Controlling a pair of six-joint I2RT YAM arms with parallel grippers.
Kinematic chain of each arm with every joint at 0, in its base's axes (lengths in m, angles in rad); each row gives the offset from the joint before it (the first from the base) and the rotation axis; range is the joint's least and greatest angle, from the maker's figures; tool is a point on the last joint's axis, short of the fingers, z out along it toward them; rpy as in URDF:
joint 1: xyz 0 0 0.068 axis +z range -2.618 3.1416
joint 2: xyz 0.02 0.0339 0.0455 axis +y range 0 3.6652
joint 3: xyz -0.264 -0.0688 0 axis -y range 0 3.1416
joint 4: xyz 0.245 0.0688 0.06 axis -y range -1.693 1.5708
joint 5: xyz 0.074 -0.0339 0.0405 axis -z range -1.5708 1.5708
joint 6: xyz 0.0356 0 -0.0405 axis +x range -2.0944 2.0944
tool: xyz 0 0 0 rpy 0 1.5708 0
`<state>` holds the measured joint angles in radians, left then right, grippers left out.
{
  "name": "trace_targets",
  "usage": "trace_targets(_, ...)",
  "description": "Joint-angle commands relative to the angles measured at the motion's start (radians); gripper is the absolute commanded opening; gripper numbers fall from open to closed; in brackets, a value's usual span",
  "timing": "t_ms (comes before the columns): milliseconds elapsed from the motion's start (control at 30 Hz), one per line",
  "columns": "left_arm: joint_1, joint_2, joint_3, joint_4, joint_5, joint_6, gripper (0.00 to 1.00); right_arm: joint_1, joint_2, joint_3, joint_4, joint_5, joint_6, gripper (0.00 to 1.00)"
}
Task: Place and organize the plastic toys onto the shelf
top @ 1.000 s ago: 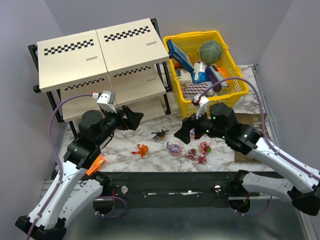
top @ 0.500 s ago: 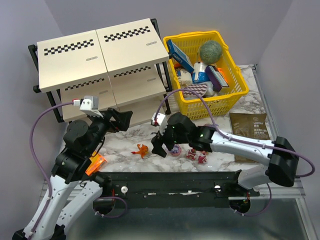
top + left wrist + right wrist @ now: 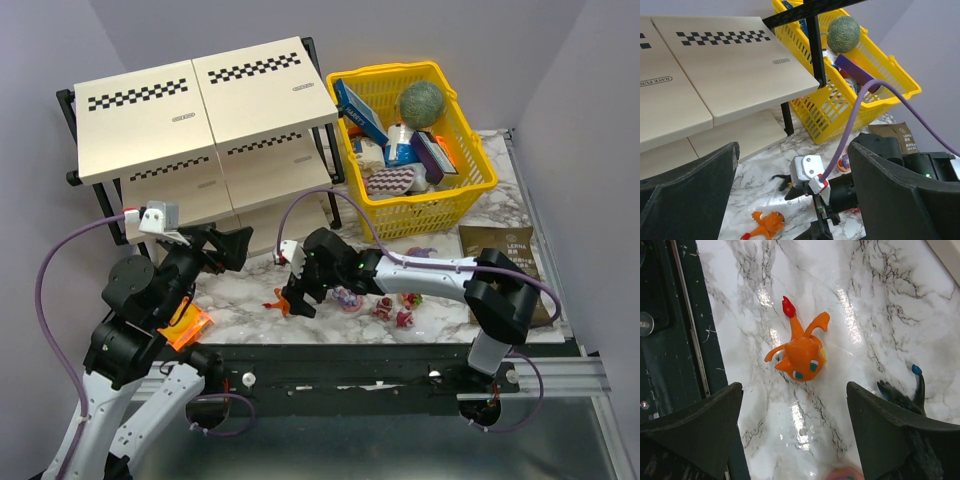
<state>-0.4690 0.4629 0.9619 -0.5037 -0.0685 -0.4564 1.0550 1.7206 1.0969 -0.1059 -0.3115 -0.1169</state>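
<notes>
Right hand (image 3: 298, 296) held with fingers apart above the desk (image 3: 865, 300) — orange toy (image 3: 801, 357) lies between them, not touched. Left hand (image 3: 238, 243) likewise spread, empty — shelf (image 3: 200, 100) just ahead.

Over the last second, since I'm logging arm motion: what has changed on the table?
The right claw swept left across the table and now hangs open over the orange figurine. The left claw drew back leftward, open. Nothing was gripped; the other toys, shelf and yellow basket stayed put.
</notes>
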Motion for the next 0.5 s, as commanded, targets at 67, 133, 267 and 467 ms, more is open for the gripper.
trace_targets(67,-0.003,-0.013,0.032,-0.044,-0.027,0.018,0.99,0.007,0.065,0.026,0.071,-0.014,-0.020,0.91)
trace_targets(133,-0.005,-0.021,0.031,-0.044,-0.031,0.024,0.99,0.007,0.074,0.021,0.094,-0.002,-0.017,0.91)
trace_targets(267,-0.005,-0.029,0.031,-0.044,-0.040,0.027,0.99,0.008,0.109,0.034,0.138,0.031,-0.006,0.91)
trace_targets(467,-0.005,-0.017,0.041,-0.059,-0.045,0.027,0.99,0.011,0.158,0.057,0.179,0.058,0.016,0.86)
